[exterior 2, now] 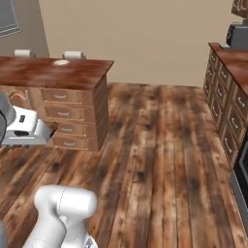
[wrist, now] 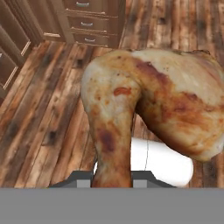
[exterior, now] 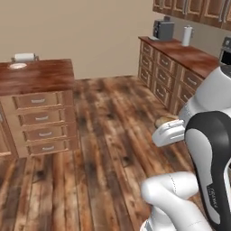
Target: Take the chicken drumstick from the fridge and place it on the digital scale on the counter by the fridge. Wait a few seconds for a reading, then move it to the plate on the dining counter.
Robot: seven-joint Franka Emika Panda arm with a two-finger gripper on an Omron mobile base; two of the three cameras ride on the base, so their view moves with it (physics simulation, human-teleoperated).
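Note:
My gripper (wrist: 111, 178) is shut on the chicken drumstick (wrist: 148, 100), a golden-brown lumpy piece that looms large in the hand view, above the wooden floor. In the left base view the drumstick (exterior: 163, 120) peeks out just past the white hand (exterior: 168, 133), at mid-height over the floor. The dining counter (exterior: 43, 76) (exterior 2: 72, 73) stands across the floor, with the small white plate (exterior: 18, 66) (exterior 2: 60, 62) near its far edge. The fridge and the digital scale are out of view.
Drawer fronts (exterior: 40, 119) (exterior 2: 68, 111) face the floor under the dining counter. Pale stools (exterior: 25, 57) (exterior 2: 73, 54) stand behind it. A second wooden cabinet run (exterior: 180, 54) along the right wall carries a dark appliance (exterior: 162, 30) and a white roll (exterior: 187, 35). Open plank floor (exterior: 113, 117) lies between.

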